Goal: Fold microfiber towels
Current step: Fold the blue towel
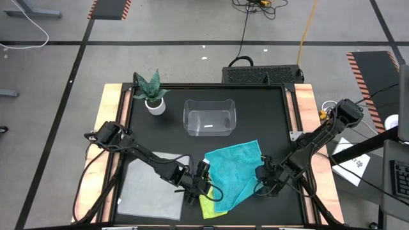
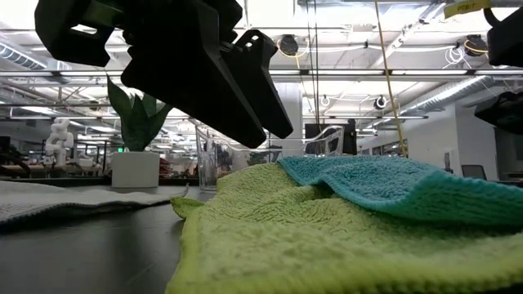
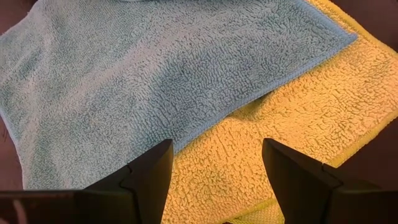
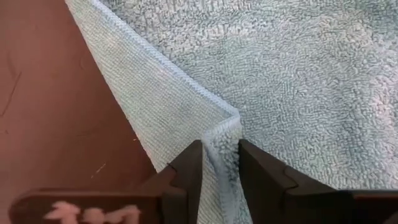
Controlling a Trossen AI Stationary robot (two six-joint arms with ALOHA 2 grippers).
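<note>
The teal towel [image 1: 231, 167] lies spread at the table's middle right, its near left part on top of the yellow-green towel [image 1: 209, 206]. The light grey towel [image 1: 150, 186] lies flat at the near left. My left gripper [image 1: 201, 183] is open, and in the low view it [image 2: 245, 98] hovers above the yellow-green towel [image 2: 327, 237]. Its fingers stand over the teal towel's edge [image 3: 261, 99] and touch nothing. My right gripper [image 1: 262, 184] is shut on the teal towel at its near right side. My right gripper pinches a turned-up corner fold [image 4: 222, 130] of the teal towel's hemmed edge between its two fingers [image 4: 186, 165]. It comes from the table's right side, slanting down. The fold is at least two layers. The rest of the towel lies on the table and on the yellow-green towel.
A clear plastic bin [image 1: 209, 117] stands behind the towels at the far middle. A potted plant [image 1: 152, 96] stands at the far left. Wooden rails [image 1: 112, 115] run along the black table's left and right sides.
</note>
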